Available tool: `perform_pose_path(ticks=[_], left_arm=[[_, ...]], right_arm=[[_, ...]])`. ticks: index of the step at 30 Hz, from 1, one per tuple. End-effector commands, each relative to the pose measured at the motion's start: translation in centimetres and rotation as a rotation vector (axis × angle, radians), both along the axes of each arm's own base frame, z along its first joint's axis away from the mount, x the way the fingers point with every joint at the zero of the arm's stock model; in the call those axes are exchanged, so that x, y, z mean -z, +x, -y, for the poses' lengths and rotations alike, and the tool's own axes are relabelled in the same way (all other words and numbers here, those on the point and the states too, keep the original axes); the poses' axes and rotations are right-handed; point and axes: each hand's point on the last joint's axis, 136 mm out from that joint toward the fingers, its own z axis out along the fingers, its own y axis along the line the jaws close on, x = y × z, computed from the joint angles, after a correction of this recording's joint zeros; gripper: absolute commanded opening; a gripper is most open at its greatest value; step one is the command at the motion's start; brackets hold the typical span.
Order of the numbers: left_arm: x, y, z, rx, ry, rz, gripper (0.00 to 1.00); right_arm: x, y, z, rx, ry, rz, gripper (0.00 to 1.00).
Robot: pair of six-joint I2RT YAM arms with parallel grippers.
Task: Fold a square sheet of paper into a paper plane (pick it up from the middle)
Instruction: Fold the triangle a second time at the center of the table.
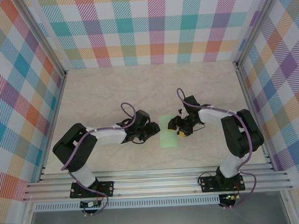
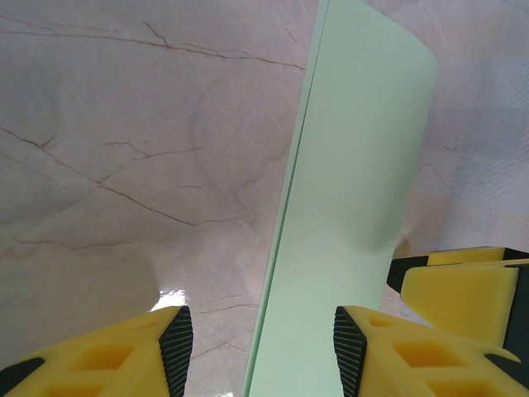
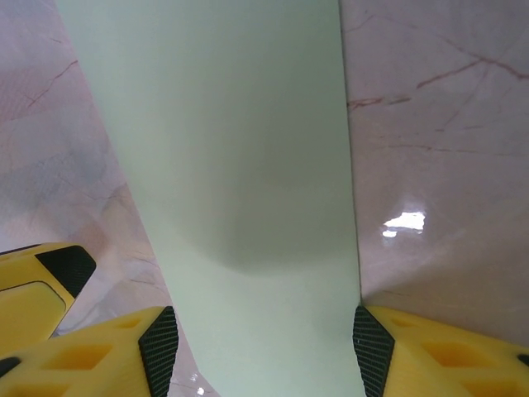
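Pastel checked walls (image 1: 146,23) close round a pale marbled bench (image 1: 139,88). The square sheet of paper (image 1: 167,133) lies at its middle between my two arms, doubled into a narrow mint strip running near to far.

My left jaws stand about half apart at the strip's left edge, where two layers lie one on the other. One pad (image 2: 176,351) is over bare bench and the other sits at the paper, with nothing gripped. My right jaws are likewise half apart and straddle the strip, so its long edges run up to the pads (image 3: 157,347). I cannot tell whether they pinch it.

The strip's right side looks rounded rather than flat, so I judge the crease is not yet set. To do this well I should hold the layered edges matched with the left, press low, and run the right along the fold without dragging the sheet. No brand, label or lettering is readable anywhere.
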Motion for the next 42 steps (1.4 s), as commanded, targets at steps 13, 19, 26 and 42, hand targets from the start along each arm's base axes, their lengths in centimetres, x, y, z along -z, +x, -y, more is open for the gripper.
perform_pose_path(ticks=[13, 19, 26, 42], left_arm=[[0.3, 0.1, 1.7, 0.04, -0.046, -0.04, 0.48], [0.3, 0.1, 1.3, 0.028, -0.025, -0.035, 0.48], [0.4, 0.1, 1.4, 0.031, -0.025, -0.039, 0.48], [0.4, 0.0, 1.7, 0.042, -0.032, -0.044, 0.48]], right_arm=[[1.1, -0.5, 0.5, 0.003, 0.009, -0.022, 0.6], [-0.9, 0.1, 0.3, -0.007, 0.026, 0.024, 0.6], [-1.8, 0.1, 0.1, -0.014, 0.045, 0.044, 0.61], [0.2, -0.2, 0.1, -0.012, 0.033, -0.002, 0.61]])
